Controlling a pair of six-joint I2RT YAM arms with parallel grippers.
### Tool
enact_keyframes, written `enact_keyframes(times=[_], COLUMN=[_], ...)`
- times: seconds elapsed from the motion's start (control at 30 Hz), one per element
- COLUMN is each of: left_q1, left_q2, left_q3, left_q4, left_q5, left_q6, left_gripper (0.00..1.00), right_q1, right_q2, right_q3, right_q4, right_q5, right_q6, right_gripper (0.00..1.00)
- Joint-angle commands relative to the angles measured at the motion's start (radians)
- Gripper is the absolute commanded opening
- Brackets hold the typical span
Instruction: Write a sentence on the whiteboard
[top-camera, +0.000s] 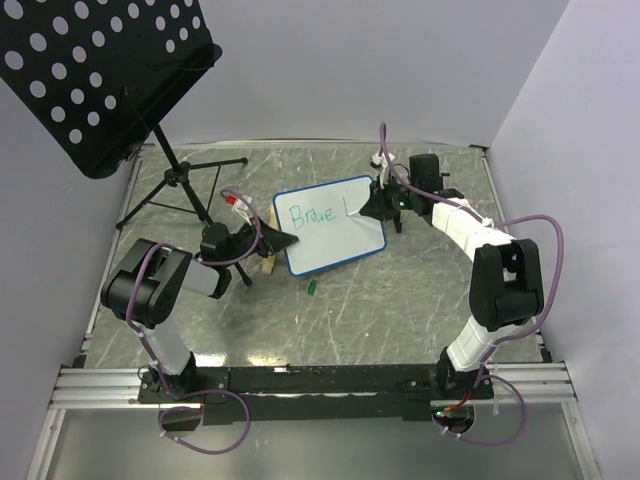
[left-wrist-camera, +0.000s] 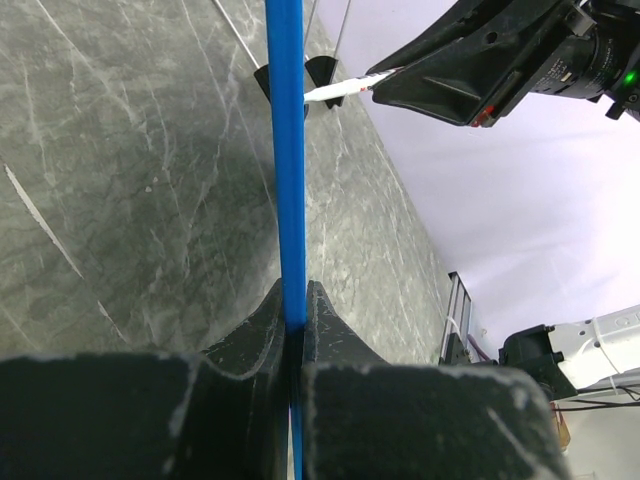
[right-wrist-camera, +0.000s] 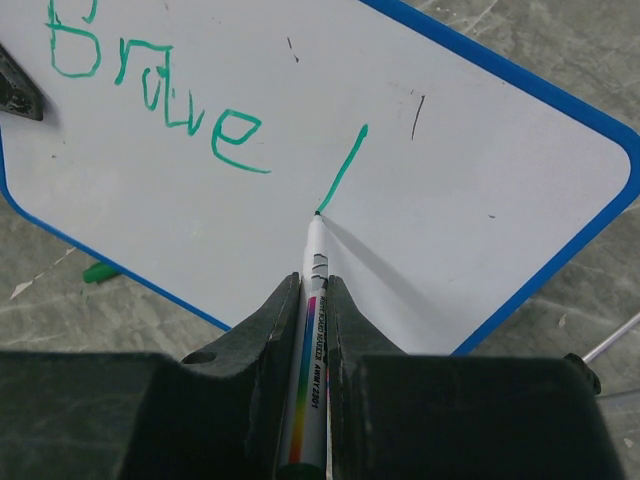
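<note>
Two grips share the work for you: the left gripper (left-wrist-camera: 296, 312) is clamped on the blue rim of the whiteboard (top-camera: 335, 232) near the middle of its left edge, in my judgement to steady it against the push of the pen; the right gripper (top-camera: 378, 203) is closed around the marker (right-wrist-camera: 315, 255), and it stands at 2 o'clock of the board's middle. The board lies mid-table between both grippers; its long axis runs nearly from 9 to 3 o'clock in the top view, with the right end turned slightly toward 2, and the tops of the letters face 12. The marker's long axis points to 12 in the right wrist view; its tip touches the white surface at the foot of a slanted green stroke; the sentence (right-wrist-camera: 160, 100) reads "Brave" and that stroke so far.
</note>
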Motion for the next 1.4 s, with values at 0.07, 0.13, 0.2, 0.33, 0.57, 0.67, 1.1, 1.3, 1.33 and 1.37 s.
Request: enact_keyframes(times=[0.07, 0.13, 0.2, 0.33, 0.57, 0.67, 1.1, 1.3, 1.33, 1.37], left_q1=[-0.007, -0.007, -0.007, -0.007, -0.007, -0.007, -0.007, -0.007, -0.007, -0.007], left_q2=[-0.027, -0.03, -0.029, -0.026, -0.027, -0.026, -0.03, -0.027, -0.026, -0.027], left_q3=[0.035, 0.034, 0.034, 0.031, 0.031, 0.032, 0.037, 0.038, 0.037, 0.037], left_q4=[0.19, 0.186, 0.188, 0.197, 0.194, 0.193, 0.188, 0.194, 0.196, 0.196], left_q5=[0.027, 0.029, 0.029, 0.029, 0.032, 0.031, 0.035, 0.037, 0.037, 0.037], left_q6=[0.017, 0.018, 0.018, 0.014, 0.015, 0.015, 0.015, 0.012, 0.012, 0.014], left_gripper=[0.01, 0.01, 0.01, 0.01, 0.01, 0.01, 0.01, 0.01, 0.01, 0.01], right_q1=[0.006, 0.006, 0.006, 0.008, 0.008, 0.006, 0.006, 0.008, 0.006, 0.008], right_q2=[-0.037, -0.032, -0.022, -0.003, 0.034, 0.032, 0.066, 0.078, 0.078, 0.077], right_q3=[0.036, 0.048, 0.067, 0.085, 0.113, 0.099, 0.12, 0.133, 0.133, 0.134], right_q4=[0.033, 0.039, 0.041, 0.05, 0.036, 0.041, 0.015, 0.015, 0.016, 0.024], right_q5=[-0.025, -0.021, -0.021, -0.012, -0.008, -0.009, 0.017, 0.031, 0.052, 0.064], right_q6=[0.013, 0.025, 0.035, 0.042, 0.047, 0.047, 0.041, 0.044, 0.048, 0.052], right_gripper=[0.0, 0.0, 0.0, 0.0, 0.0, 0.0, 0.0, 0.0, 0.0, 0.0])
